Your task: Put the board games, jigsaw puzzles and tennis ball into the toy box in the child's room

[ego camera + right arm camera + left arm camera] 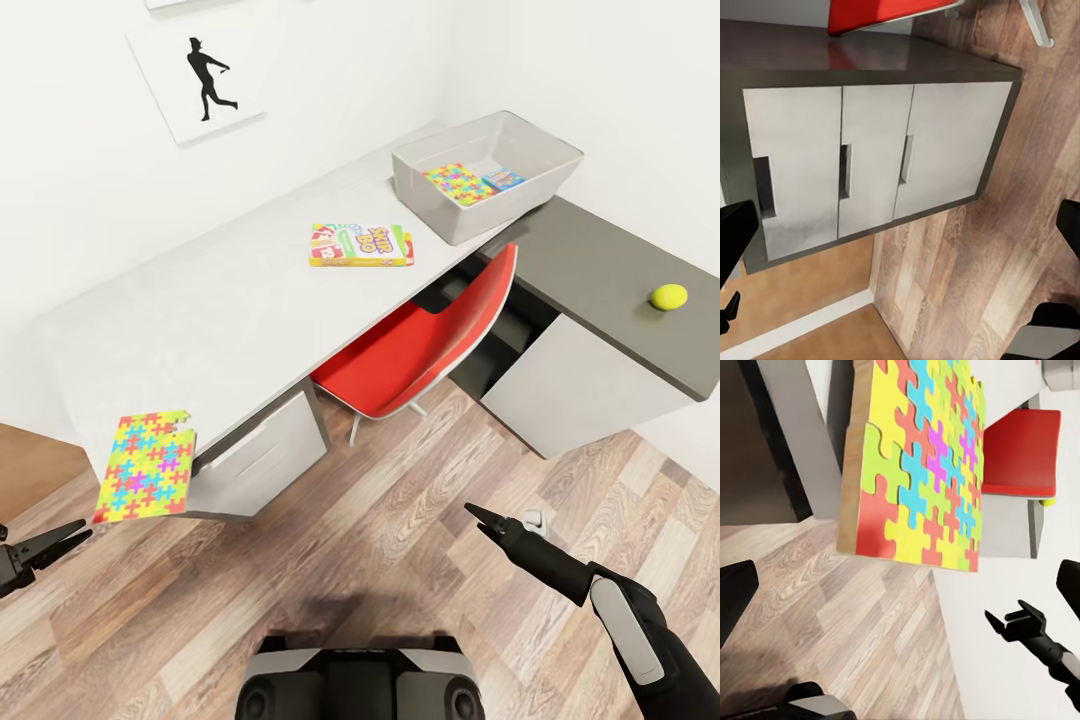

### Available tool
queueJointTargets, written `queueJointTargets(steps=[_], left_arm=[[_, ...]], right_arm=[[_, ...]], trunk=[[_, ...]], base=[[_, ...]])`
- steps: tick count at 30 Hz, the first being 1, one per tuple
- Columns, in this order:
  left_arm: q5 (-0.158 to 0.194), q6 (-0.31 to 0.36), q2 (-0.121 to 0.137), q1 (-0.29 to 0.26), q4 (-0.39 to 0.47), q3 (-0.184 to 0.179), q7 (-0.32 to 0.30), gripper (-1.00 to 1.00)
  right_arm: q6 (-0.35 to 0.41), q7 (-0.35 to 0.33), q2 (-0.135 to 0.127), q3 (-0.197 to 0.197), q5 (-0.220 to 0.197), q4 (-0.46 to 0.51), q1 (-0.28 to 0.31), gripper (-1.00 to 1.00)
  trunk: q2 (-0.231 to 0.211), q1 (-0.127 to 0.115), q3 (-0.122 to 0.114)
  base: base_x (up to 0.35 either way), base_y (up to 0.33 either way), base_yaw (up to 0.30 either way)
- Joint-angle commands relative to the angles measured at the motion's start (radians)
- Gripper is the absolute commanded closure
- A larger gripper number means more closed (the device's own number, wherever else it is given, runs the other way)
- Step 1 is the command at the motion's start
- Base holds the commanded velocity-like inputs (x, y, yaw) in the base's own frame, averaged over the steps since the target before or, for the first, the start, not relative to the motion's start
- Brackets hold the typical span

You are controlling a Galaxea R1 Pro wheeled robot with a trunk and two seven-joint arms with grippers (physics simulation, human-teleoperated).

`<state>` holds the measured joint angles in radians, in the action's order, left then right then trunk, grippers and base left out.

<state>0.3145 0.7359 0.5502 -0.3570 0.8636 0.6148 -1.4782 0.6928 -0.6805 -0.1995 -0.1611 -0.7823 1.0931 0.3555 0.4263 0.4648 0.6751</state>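
Jigsaw puzzle (146, 466) overhangs the desk's (230, 310) near left corner, just ahead of the left gripper (72, 535), the nearer arm; fingers spread, empty. Right gripper (478, 516): open, empty.

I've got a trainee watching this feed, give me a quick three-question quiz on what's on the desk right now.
1. True or false: the toy box already holds a jigsaw.
2. Which toy lies on the dark lower section of the desk? A) the Skip-Bo box B) the ball C) a jigsaw
3. Fill in: the second jigsaw sits at the desk's near end and hangs over its ____.

Key:
1. True; a small colourful box lies beside it in the box.
2. B; the ball lies there, while the Skip-Bo box is on the white top.
3. Edge.
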Motion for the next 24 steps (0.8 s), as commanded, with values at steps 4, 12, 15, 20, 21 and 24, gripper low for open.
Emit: queueJointTargets(steps=[4, 12, 15, 20, 21, 24], left_arm=[[0.0, 0.013, 0.0, 0.0, 0.0, 0.001, -0.004, -1.0], [0.001, 0.014, -0.001, 0.0, 0.0, 0.002, -0.004, -1.0], [0.001, 0.014, -0.001, 0.0, 0.0, 0.002, -0.004, -1.0], [0.001, 0.015, 0.0, 0.0, 0.0, 0.002, -0.004, -1.0], [0.001, 0.015, -0.001, 0.0, 0.0, 0.002, -0.004, -1.0], [0.002, 0.015, 0.0, 0.0, 0.0, 0.004, -0.004, -1.0]], right_arm=[[0.007, -0.001, 0.0, -0.001, -0.003, 0.0, 0.0, -1.0], [0.007, -0.001, 0.001, 0.0, -0.003, 0.0, 0.0, -1.0], [0.007, -0.001, 0.001, 0.0, -0.003, 0.0, 0.0, -1.0], [0.007, -0.001, 0.001, 0.0, -0.003, -0.001, 0.0, -1.0], [0.007, -0.001, 0.001, 0.0, -0.003, -0.001, 0.0, -1.0], [0.007, -0.001, 0.001, 0.0, -0.003, -0.001, 0.0, -1.0]], trunk=[[0.03, 0.016, 0.014], [0.072, 0.039, 0.033], [0.072, 0.039, 0.033], [0.093, 0.05, 0.042], [0.1, 0.054, 0.045], [0.114, 0.062, 0.051]], base=[[0.0, 0.0, 0.0], [0.0, 0.0, 0.0], [0.0, 0.0, 0.0], [0.0, 0.0, 0.0], [0.0, 0.0, 0.0], [0.0, 0.0, 0.0]])
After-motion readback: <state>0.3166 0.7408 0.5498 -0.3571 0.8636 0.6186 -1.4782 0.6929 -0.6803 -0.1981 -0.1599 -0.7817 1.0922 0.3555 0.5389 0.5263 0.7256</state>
